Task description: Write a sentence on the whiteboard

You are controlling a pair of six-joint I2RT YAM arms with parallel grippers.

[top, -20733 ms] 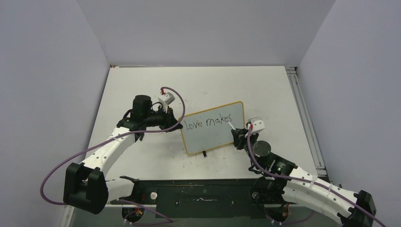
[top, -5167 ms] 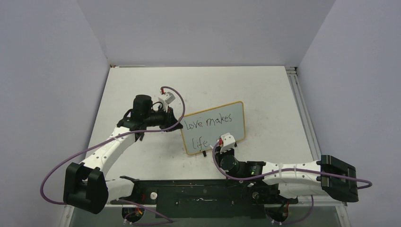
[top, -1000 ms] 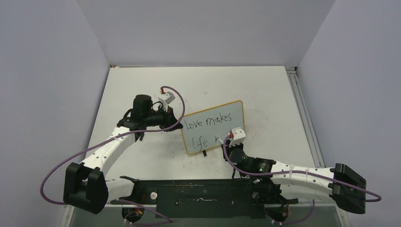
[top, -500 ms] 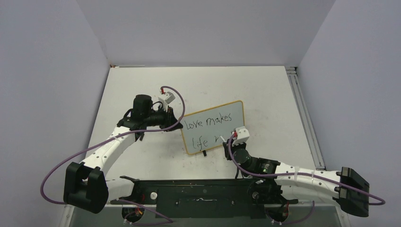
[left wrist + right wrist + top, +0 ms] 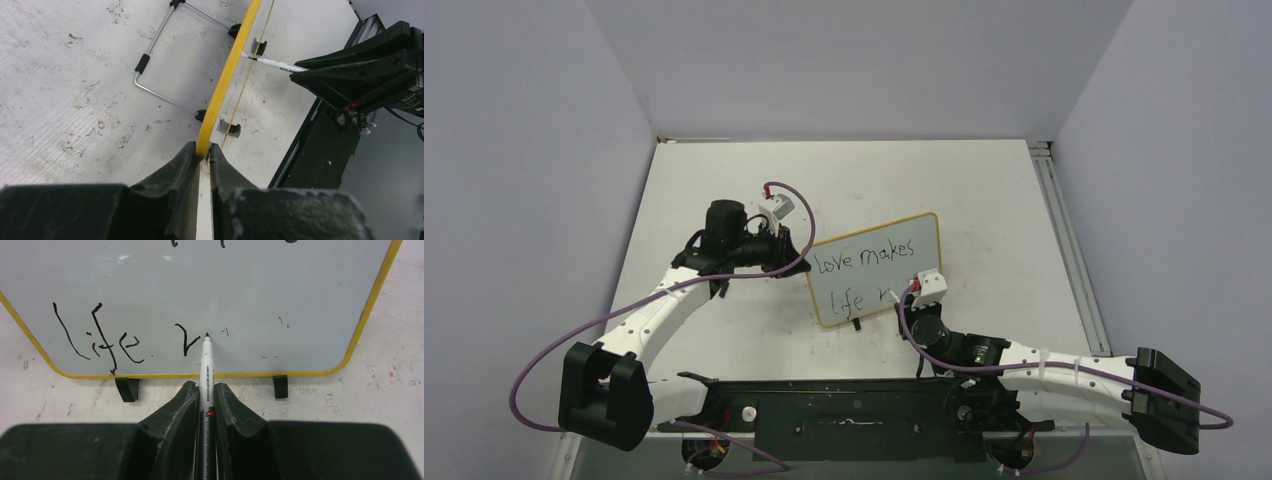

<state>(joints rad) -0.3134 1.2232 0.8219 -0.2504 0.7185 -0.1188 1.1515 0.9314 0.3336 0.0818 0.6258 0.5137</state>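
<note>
Top view: whiteboard stands tilted mid-table, between the two arms; the sentence reads "Love makes" on the upper line and "life r" below. The right wrist view alone shows the lower line close up, a lone "r" right of "life", plus two black feet under the yellow frame. The left wrist view alone shows the board edge-on, with a wire prop behind it on the scuffed tabletop. The right arm's wrist partly covers the board's lower right corner from above. Left gripper: fingers pinched tight on the yellow frame edge. Right gripper: fingers clamped on a white marker, its black tip at the board face just right of the "r".
</note>
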